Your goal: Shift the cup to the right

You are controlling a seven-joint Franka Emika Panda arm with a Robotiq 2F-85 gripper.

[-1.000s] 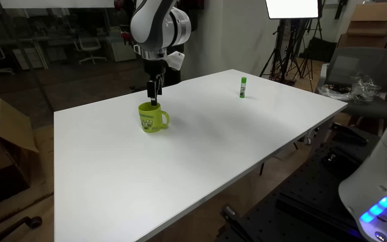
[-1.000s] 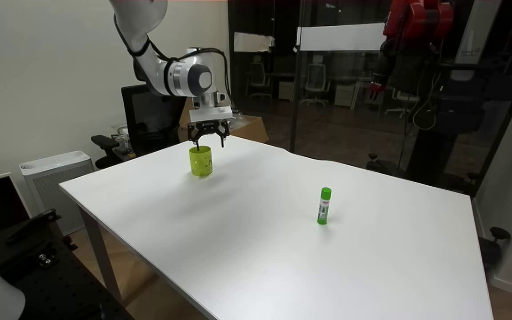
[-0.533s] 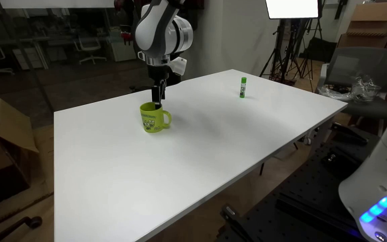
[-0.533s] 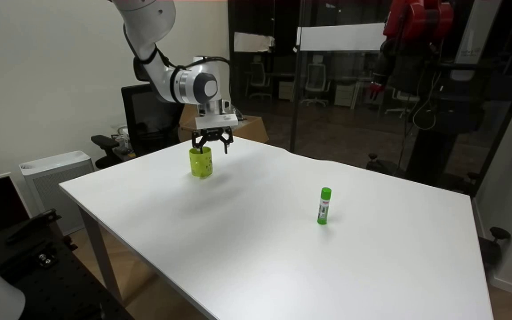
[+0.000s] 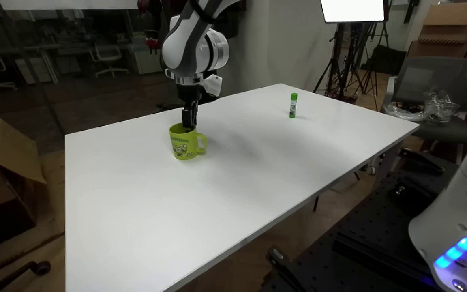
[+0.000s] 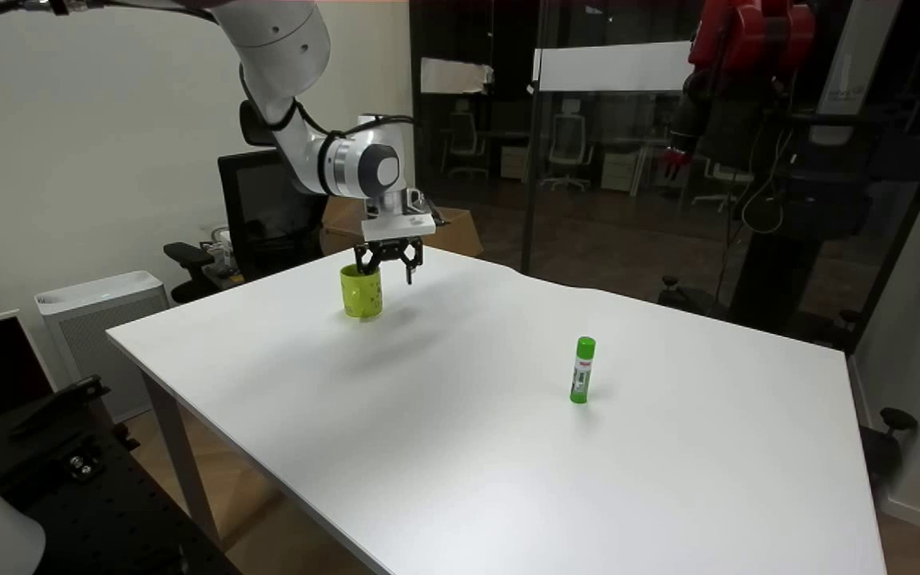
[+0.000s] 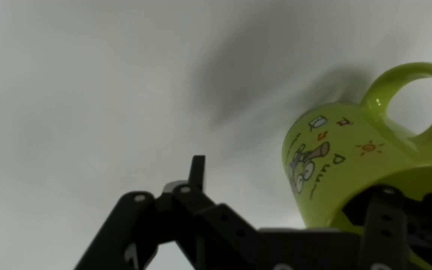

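- The room is cluttered around a white counter (image 5: 136, 227); a box (image 5: 18, 162) lies past its edge at nine o'clock in an exterior view.
- The cup (image 5: 183, 144) stands upright on the counter, handle at three o'clock there; a shallow pinch on its curved wall could slip.
- The gripper (image 6: 386, 275) is released, astride the rim: one finger (image 7: 360, 206) inside, its mate outside, apart from the wall. Uneven contact on closing could drag or tip the cup.
- A stick (image 5: 293, 106) stands well apart, at two o'clock of the cup there; being slim, it would likely topple if the cup ran that far.
- Off the counter, also at two o'clock, a chair (image 5: 436, 81): probably no obstacle.
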